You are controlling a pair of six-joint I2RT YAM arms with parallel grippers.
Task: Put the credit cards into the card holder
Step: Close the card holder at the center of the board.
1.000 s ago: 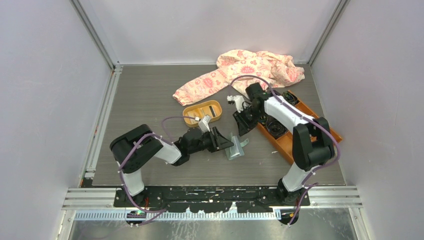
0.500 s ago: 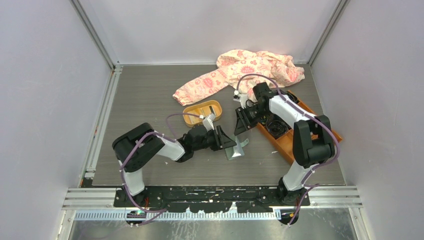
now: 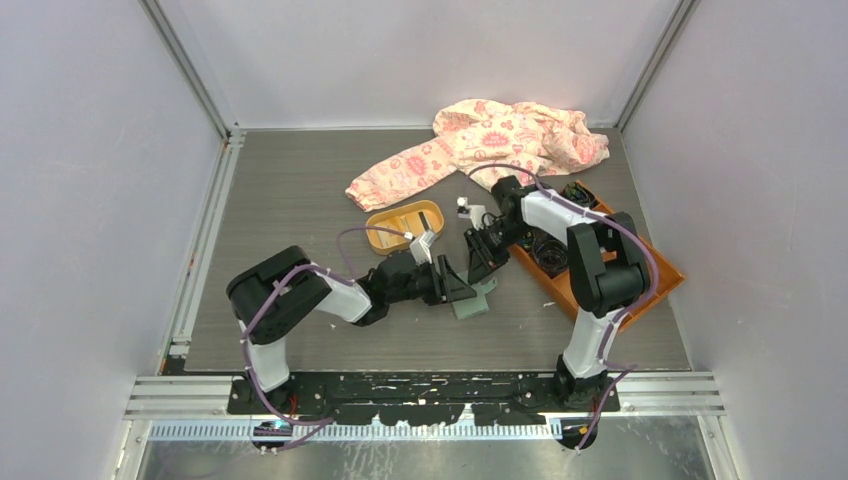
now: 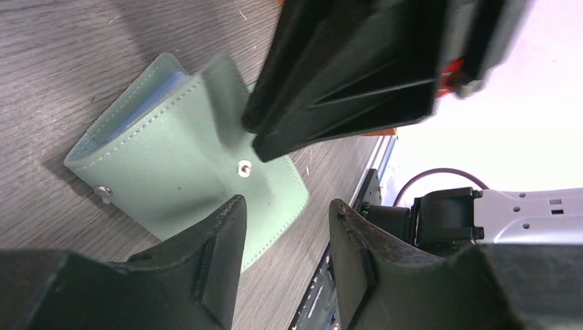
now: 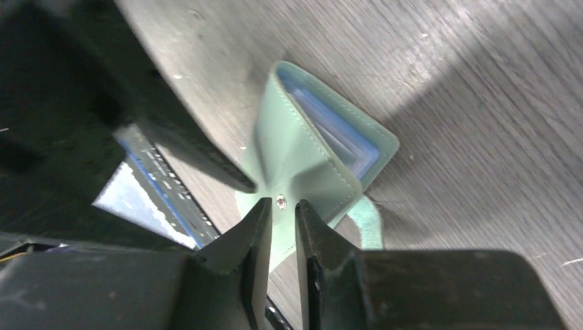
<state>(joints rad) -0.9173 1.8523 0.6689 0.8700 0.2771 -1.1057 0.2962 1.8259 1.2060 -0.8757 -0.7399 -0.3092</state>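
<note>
The card holder (image 3: 480, 299) is a pale green wallet lying on the table, also in the left wrist view (image 4: 172, 158) and the right wrist view (image 5: 306, 161), with blue inner slots (image 5: 340, 141) showing at its open edge. My right gripper (image 3: 483, 262) points down at its cover. A narrow gap stays between its jaws (image 5: 282, 204), and their tips flank the snap stud (image 5: 280, 201). My left gripper (image 4: 287, 203) is open at the wallet's left side, holding nothing. Pale credit cards (image 3: 400, 221) lie in the orange oval tray (image 3: 378, 232).
A pink patterned cloth (image 3: 500, 135) is bunched at the back of the table. An orange compartmented box (image 3: 600, 270) with dark items lies along the right side under the right arm. Metal rails border the near edge (image 3: 430, 385).
The right gripper came down and toward the near left onto the card holder and narrowed. The card holder, propped half open before, now lies flatter. The left gripper opened a little.
</note>
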